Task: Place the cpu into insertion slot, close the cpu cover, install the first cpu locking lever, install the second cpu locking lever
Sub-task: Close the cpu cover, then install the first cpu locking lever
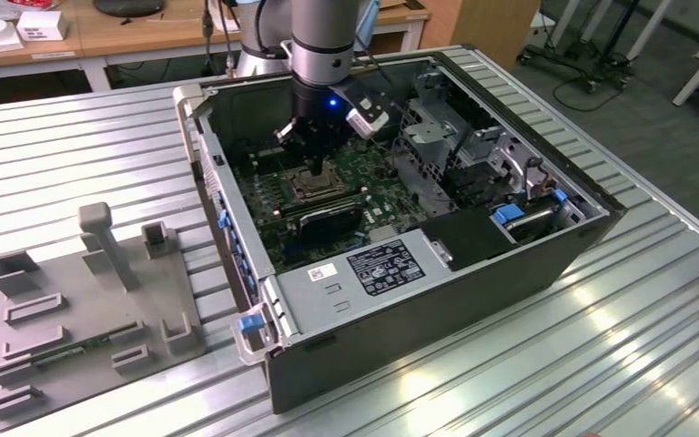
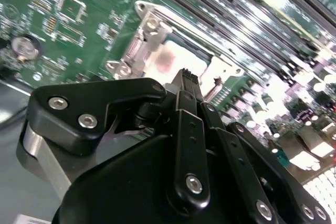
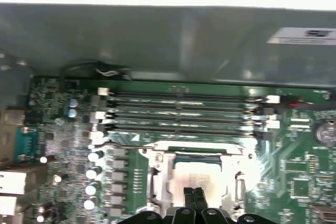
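The cpu (image 3: 198,174) lies flat in the insertion slot (image 1: 302,190) on the green board inside the open computer case. The silvery cpu cover (image 3: 161,170) frames the chip and looks folded down around it. My gripper (image 3: 193,193) hangs directly above the chip, its two black fingers pressed together with nothing between them. In the second wrist view the gripper (image 2: 185,75) points down at the pale top of the cpu (image 2: 170,59), next to the cover's corner (image 2: 140,38). The exterior view shows the gripper (image 1: 313,173) low over the socket. I cannot tell how the locking levers stand.
Long black memory slots (image 3: 184,111) run beside the socket. A metal drive cage (image 1: 465,155) and the case walls (image 1: 210,155) close in around the board. On the table at the exterior view's left lies a grey fixture plate (image 1: 83,305).
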Controlling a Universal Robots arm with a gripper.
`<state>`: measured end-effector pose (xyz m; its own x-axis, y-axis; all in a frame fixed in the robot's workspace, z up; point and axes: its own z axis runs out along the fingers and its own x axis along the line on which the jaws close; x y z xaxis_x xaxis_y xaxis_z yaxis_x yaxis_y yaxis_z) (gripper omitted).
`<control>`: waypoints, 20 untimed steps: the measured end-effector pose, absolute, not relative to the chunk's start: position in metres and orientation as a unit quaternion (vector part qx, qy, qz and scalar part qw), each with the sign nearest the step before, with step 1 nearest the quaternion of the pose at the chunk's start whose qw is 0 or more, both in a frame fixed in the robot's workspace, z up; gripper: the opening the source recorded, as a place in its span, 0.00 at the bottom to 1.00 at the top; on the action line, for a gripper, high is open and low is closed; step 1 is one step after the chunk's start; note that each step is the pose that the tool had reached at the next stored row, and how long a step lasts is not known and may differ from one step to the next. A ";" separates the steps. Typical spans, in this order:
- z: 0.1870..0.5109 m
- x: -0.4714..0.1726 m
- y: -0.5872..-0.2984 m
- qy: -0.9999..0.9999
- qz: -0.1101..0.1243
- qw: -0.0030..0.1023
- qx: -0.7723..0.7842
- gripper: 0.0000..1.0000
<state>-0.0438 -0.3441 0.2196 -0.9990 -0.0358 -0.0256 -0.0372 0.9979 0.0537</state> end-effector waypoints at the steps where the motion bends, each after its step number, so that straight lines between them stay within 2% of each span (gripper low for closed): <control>1: 0.220 -0.043 -0.344 0.999 0.027 0.012 -0.018 0.11; 20: 0.222 -0.044 -0.344 0.999 0.027 0.012 -0.018 0.11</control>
